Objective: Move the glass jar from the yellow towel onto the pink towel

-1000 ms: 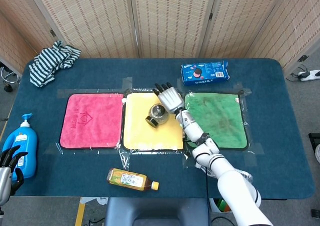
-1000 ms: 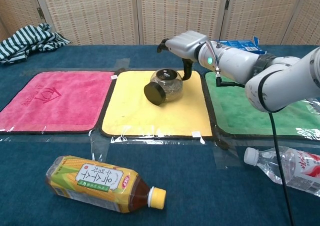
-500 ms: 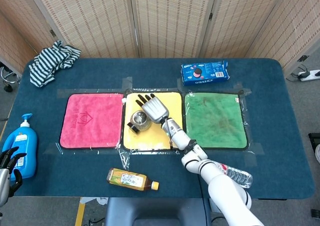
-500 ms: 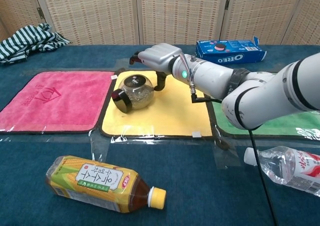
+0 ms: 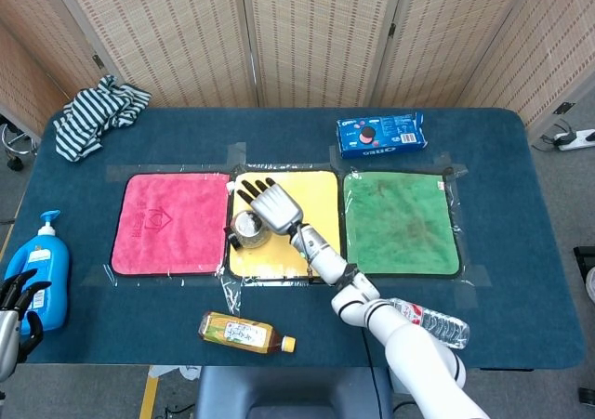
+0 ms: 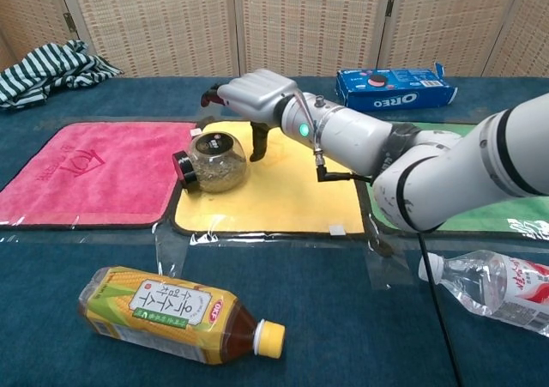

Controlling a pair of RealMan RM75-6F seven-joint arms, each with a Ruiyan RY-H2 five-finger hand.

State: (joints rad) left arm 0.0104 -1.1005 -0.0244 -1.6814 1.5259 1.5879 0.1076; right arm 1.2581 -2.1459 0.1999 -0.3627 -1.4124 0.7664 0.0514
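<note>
The glass jar (image 5: 249, 227) (image 6: 213, 162) lies tilted at the left edge of the yellow towel (image 5: 316, 191) (image 6: 283, 198), its black lid pointing toward the pink towel (image 5: 172, 224) (image 6: 86, 168). My right hand (image 5: 268, 203) (image 6: 253, 95) is open beside the jar, fingers reaching past it and the thumb down to its right. The pink towel is bare. My left hand (image 5: 14, 312) hangs at the table's near left corner, fingers apart and holding nothing; the chest view does not show it.
A green towel (image 5: 400, 219) lies right of the yellow one, an Oreo box (image 5: 381, 133) (image 6: 395, 87) behind it. A tea bottle (image 5: 244, 333) (image 6: 171, 314) and a water bottle (image 5: 428, 319) (image 6: 497, 288) lie near the front edge. Blue pump bottle (image 5: 42, 270) at left, striped cloth (image 5: 98, 112) at back left.
My right hand has pushed the jar leftward across the yellow towel, from its middle to its left edge. The left hand has stayed put.
</note>
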